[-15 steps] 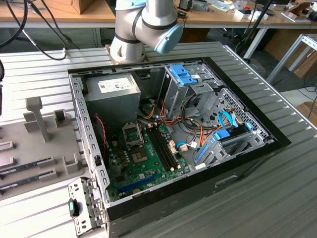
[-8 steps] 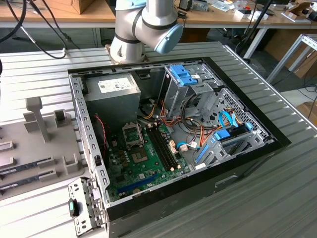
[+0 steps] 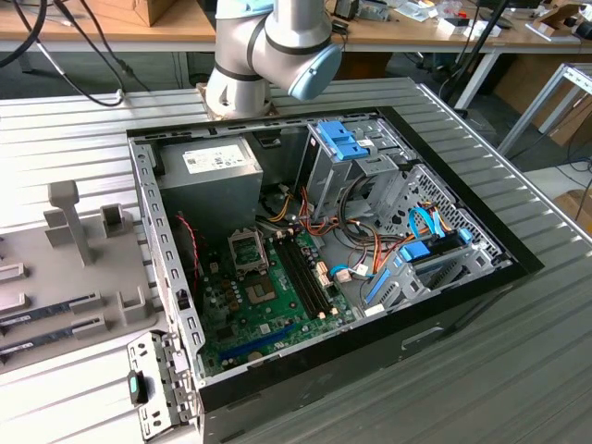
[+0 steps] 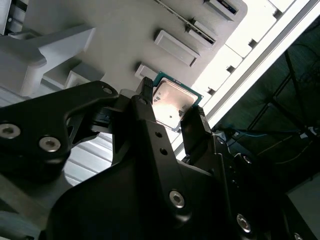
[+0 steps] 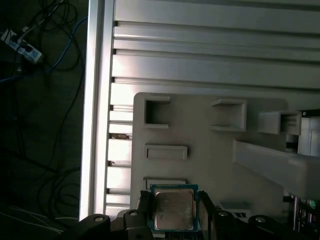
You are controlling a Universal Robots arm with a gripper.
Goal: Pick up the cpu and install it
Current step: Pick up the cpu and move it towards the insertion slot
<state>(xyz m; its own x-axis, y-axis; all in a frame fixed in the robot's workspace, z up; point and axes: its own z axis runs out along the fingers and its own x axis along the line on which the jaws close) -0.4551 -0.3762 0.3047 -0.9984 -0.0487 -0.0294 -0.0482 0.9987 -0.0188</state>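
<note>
The cpu, a small square chip with a shiny metal top and a thin green rim, sits between the two black fingers of my gripper. The fingers press on two opposite edges of it. In the first wrist view the cpu and the gripper are over the grey holder tray, close to the tray's edge and covering part of one of its slots. In the exterior view the open computer case lies on the table with the green motherboard in its floor.
The arm's base and elbow stand behind the case. The grey tray with upright posts and slots lies to the exterior view's left of the case. A grey power-supply box, blue drive brackets and cable bundles are in the case.
</note>
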